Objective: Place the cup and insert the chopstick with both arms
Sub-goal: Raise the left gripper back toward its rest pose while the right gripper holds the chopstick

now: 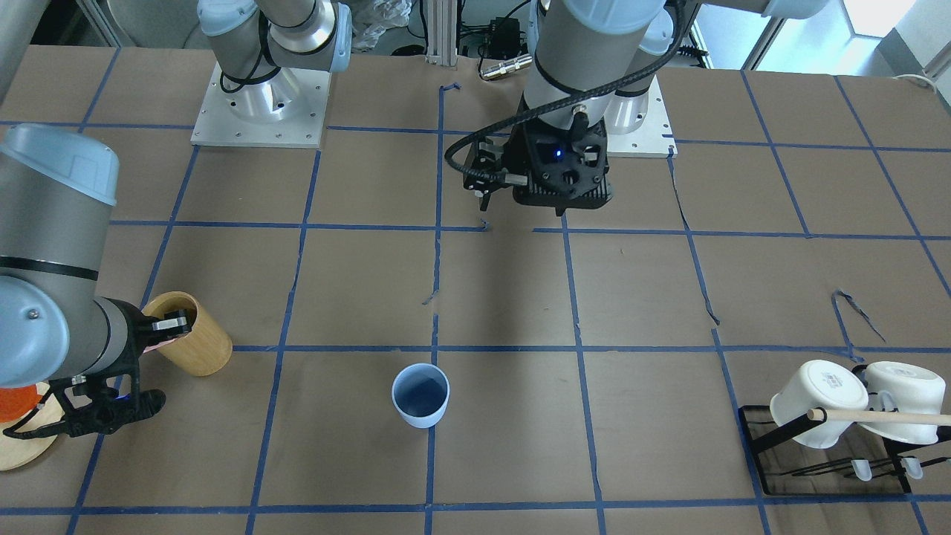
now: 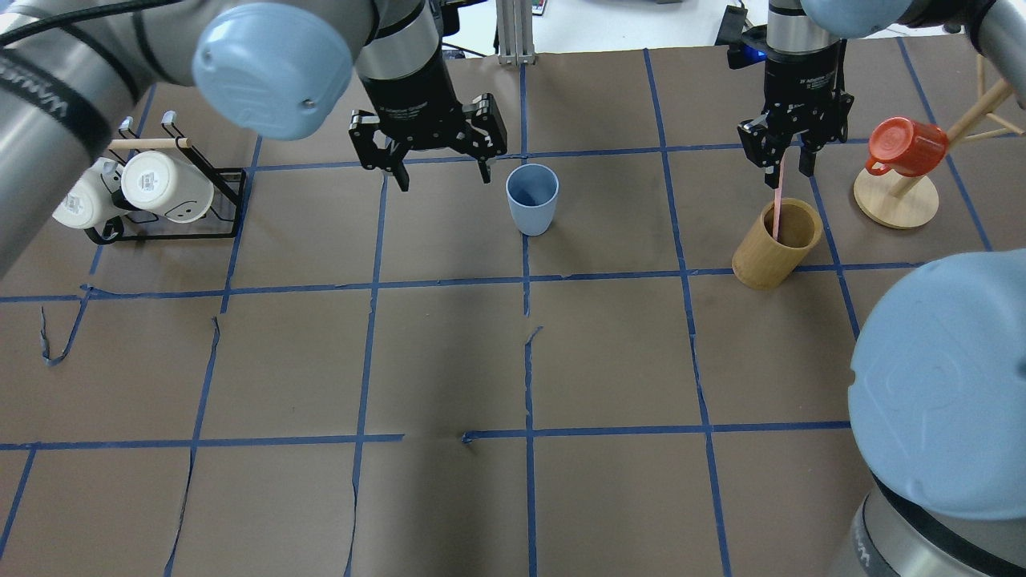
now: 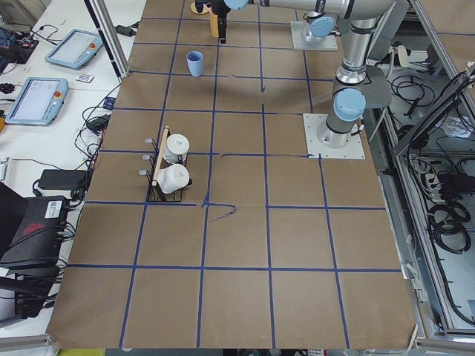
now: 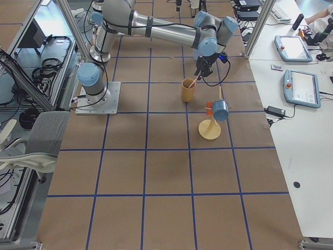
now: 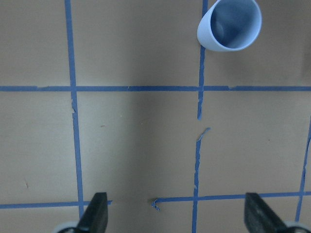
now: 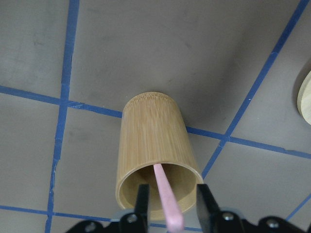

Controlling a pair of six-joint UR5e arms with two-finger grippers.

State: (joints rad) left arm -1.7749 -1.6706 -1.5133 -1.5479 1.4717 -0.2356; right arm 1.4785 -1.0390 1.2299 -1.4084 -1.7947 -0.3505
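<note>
The light-blue cup (image 2: 531,198) stands upright on the table near the far middle; it also shows in the left wrist view (image 5: 229,24). My left gripper (image 2: 439,164) hangs just left of it, wide open and empty, clear of the cup. The pale-pink chopstick (image 2: 777,204) leans in a tan wooden cup (image 2: 776,244) on the right. My right gripper (image 6: 172,204) is over that cup. Its jaws are part open on either side of the chopstick's (image 6: 165,194) top end, with a small gap on each side.
Two white mugs hang on a black rack (image 2: 224,228) at the far left. A red mug (image 2: 904,144) hangs on a wooden stand (image 2: 896,204) just right of the tan cup. Blue tape lines grid the brown table.
</note>
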